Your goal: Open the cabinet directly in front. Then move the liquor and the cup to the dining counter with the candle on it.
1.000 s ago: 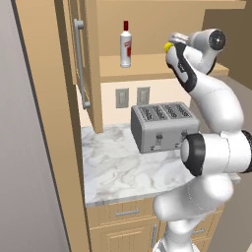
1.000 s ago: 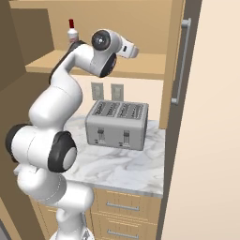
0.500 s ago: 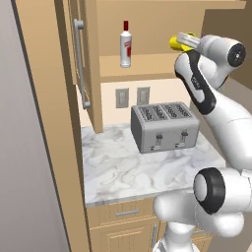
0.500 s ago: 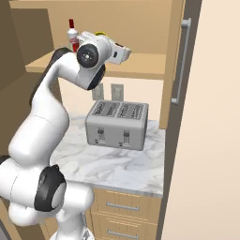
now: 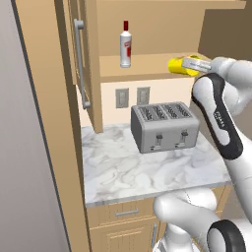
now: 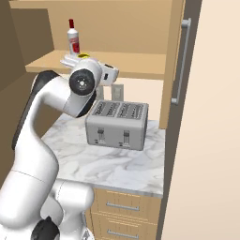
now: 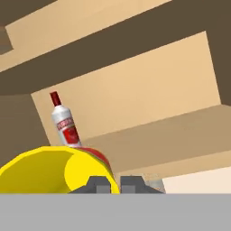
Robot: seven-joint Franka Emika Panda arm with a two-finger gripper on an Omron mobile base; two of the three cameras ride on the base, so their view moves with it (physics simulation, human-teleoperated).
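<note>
Gripper (image 5: 189,64) clamped on the yellow cup (image 5: 176,65), seemingly tipped on its side, just off the cabinet (image 5: 147,29) shelf. Liquor (image 5: 126,45) upright at ten o'clock from the cup, doors open.

Count: one slim white liquor bottle with red cap and red label (image 5: 126,45), upright on the cabinet shelf at 12 o'clock; one bright yellow cup (image 5: 177,66), at 2 o'clock from the toaster in the left base view. One silver four-slot toaster (image 5: 164,126) on one white-grey veined marble counter (image 5: 128,172); two wall outlet plates (image 5: 122,98) behind it at 11 o'clock. Two open light-wood cabinet doors, each with one long silver bar handle (image 5: 80,62); two drawers with short handles (image 6: 122,206) at 6 o'clock.
</note>
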